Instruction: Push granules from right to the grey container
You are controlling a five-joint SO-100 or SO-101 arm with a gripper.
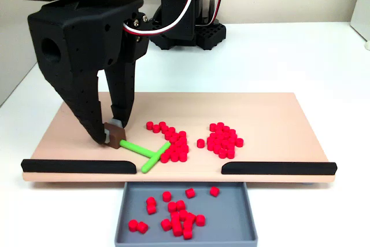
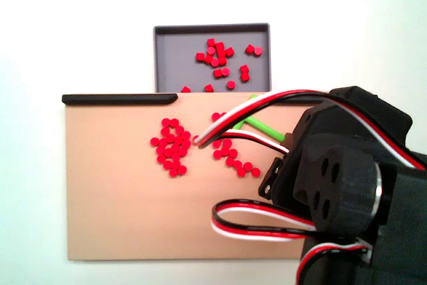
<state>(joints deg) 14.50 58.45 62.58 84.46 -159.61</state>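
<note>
Granules [image 1: 173, 215] already lie scattered in the grey container [image 1: 130, 201] at the near edge in a fixed view, about twenty of them, some close to its far rim. Beyond it, the tan board [image 1: 277, 114] carries two black strips [image 1: 78, 166] along its near edge, with a gap between them that opens over the tray. On the board two clusters remain: one [image 1: 173, 143] pressed against the green T-shaped stick [image 1: 144, 154], and a second [image 1: 224, 140] further to the right in this view, apart from the tool. The gripper [image 1: 113, 134] stands at the stick's left end, its fingers closed on the brown block that forms the handle.

Judging from this layout, the main risk is aim. The crossbar is short, so a sweep toward the gap could let pellets roll off either end and pile up against a strip instead of dropping in. The far cluster sits nearer the right-hand strip, so a straight pull forward would likely trap it there. A fast stroke could also send round pellets bouncing over the low rim. In the other fixed view the arm and its cables [image 2: 267, 228] cover the tool, so contact there cannot be judged.
</note>
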